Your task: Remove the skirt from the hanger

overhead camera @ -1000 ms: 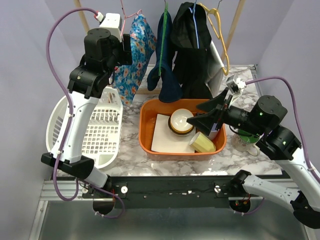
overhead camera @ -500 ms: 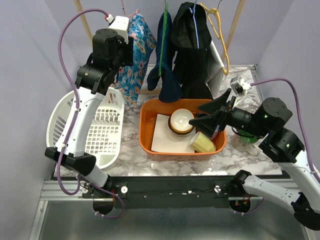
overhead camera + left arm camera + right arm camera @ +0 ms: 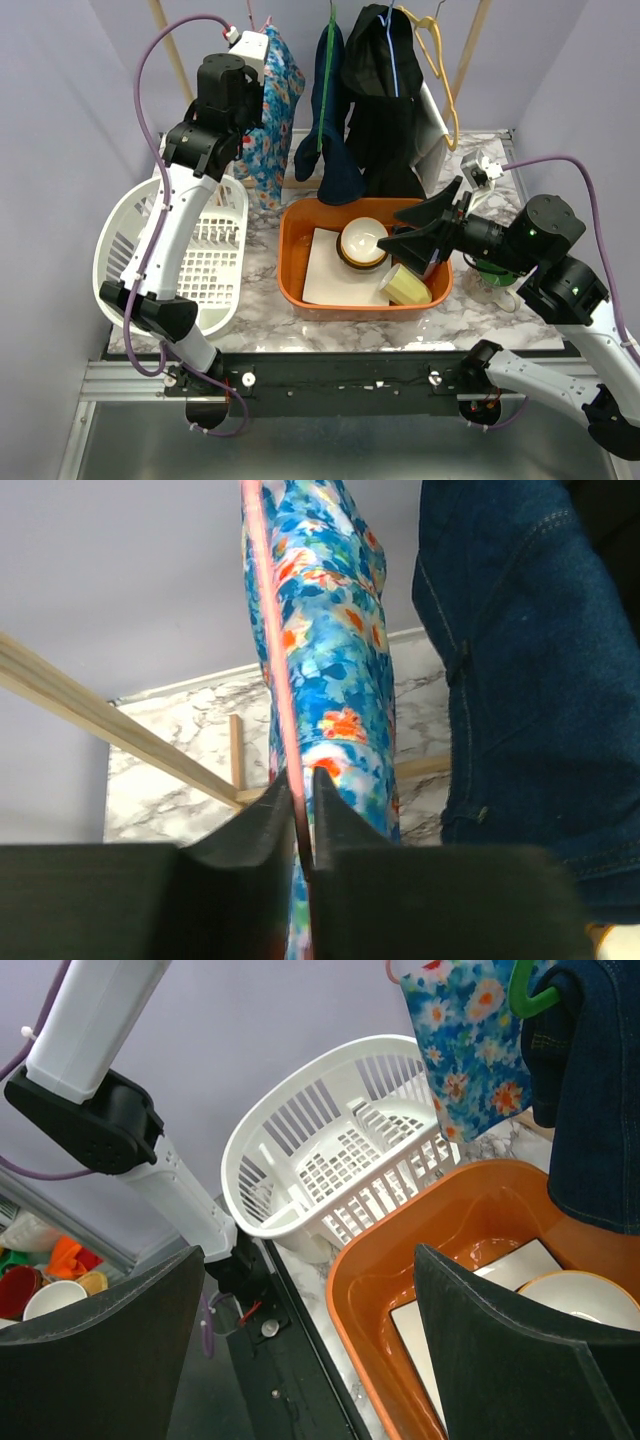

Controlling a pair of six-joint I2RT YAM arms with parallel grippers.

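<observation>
Left arm, top view: across the last second the wrist has come down and swung right, away from the white laundry basket (image 3: 135, 235) and in against the left edge of the hanging garments.

Left gripper (image 3: 297, 780): jaws drawn almost together, with the pink hanger (image 3: 268, 630) wire running down into the narrow gap. It reads as pinched on the wire; whether cloth is caught too, I cannot tell.

Floral skirt (image 3: 330, 670): hanging from that pink hanger at the left end of the row, just right of the wire, draped full length. Not off yet.

Next right: denim garment (image 3: 530, 680), close beside the skirt, on a green hanger (image 3: 530, 995).

Orange tub (image 3: 290, 270) sits on the table below the clothes.

Right gripper (image 3: 425, 220): fingers spread wide, holding nothing, hovering over the tub. Barely shifted over the second.

Reading: approach looks finished and the hanger secured, so step 1 of 2 seems done. Pulling the skirt free likely falls to the idle right arm. Risk: snagging the denim alongside.
</observation>
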